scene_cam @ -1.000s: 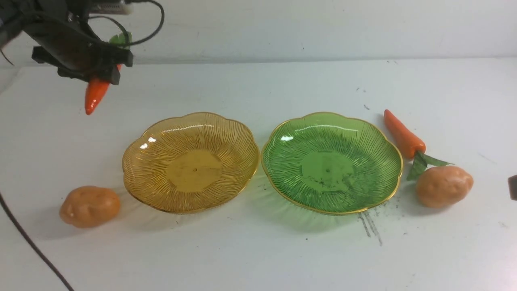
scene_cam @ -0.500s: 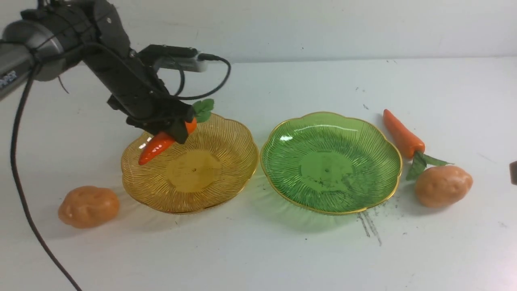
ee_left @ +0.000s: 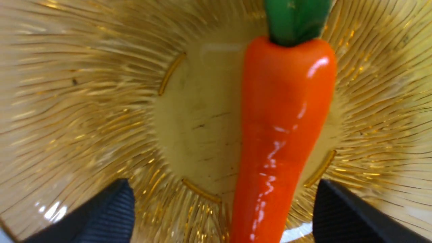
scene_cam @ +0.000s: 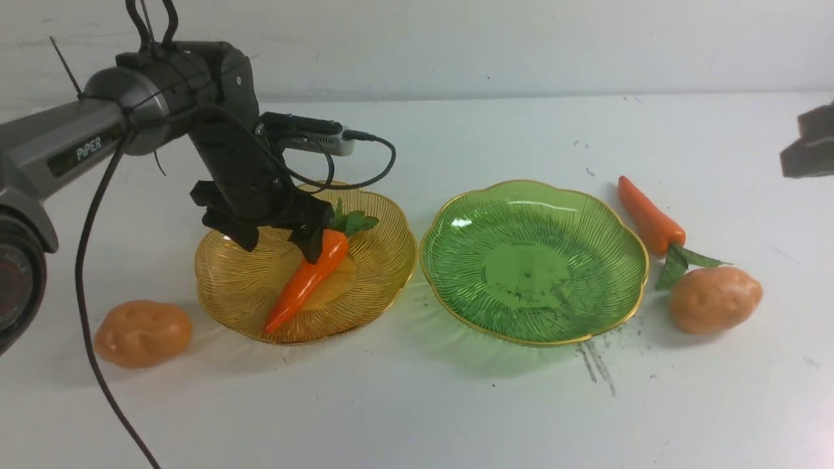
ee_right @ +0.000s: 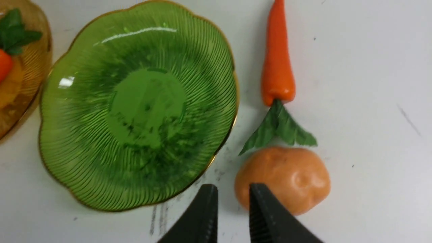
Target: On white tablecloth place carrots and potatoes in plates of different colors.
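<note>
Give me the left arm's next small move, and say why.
Probably lift the left gripper straight up, clear of the amber plate. The carrot lies inside that plate, and the jaws stand wide apart on either side of it, so nothing is held; a sideways pull might knock it.

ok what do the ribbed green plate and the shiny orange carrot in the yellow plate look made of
Translucent ribbed green plate: likely moulded plastic, possibly glass. It is see-through, with sharp highlights and a thin gold rim. Glossy orange carrot in the amber-yellow plate: probably a hard plastic toy, given its wet-looking shine and uniform colour. Its green leaves look matte, perhaps fabric or soft plastic.
</note>
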